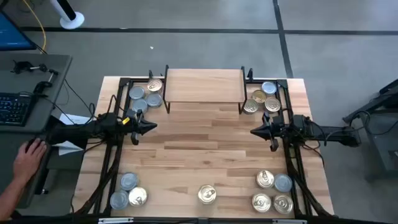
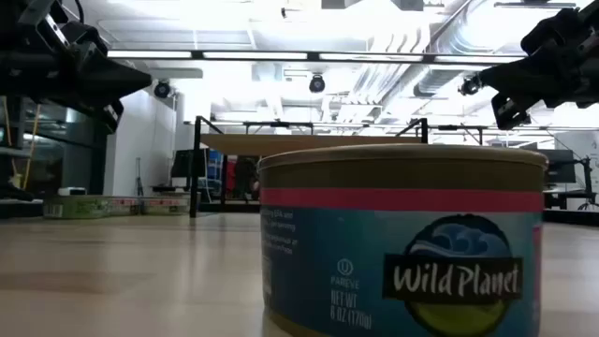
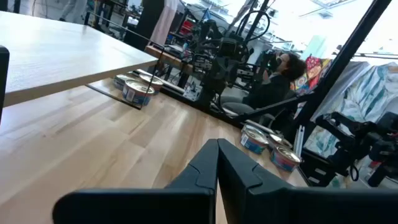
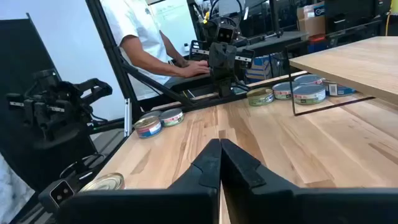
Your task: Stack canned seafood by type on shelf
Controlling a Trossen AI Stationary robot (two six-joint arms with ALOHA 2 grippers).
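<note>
Tins (image 1: 145, 95) flank shelf (image 1: 203, 85) — unobstructed.

Wooden table (image 1: 205, 146) carries a shelf (image 1: 203, 85) and scattered tins (image 1: 207, 194).

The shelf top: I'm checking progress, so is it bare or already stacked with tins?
Bare. In the high view the shelf board shows only wood, with tins grouped on the table beside it.

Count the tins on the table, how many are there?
About 16 tins: four left of the shelf, four right of it; along the opposite edge, three left, one middle, four right. Stacked ones may be hidden.
</note>
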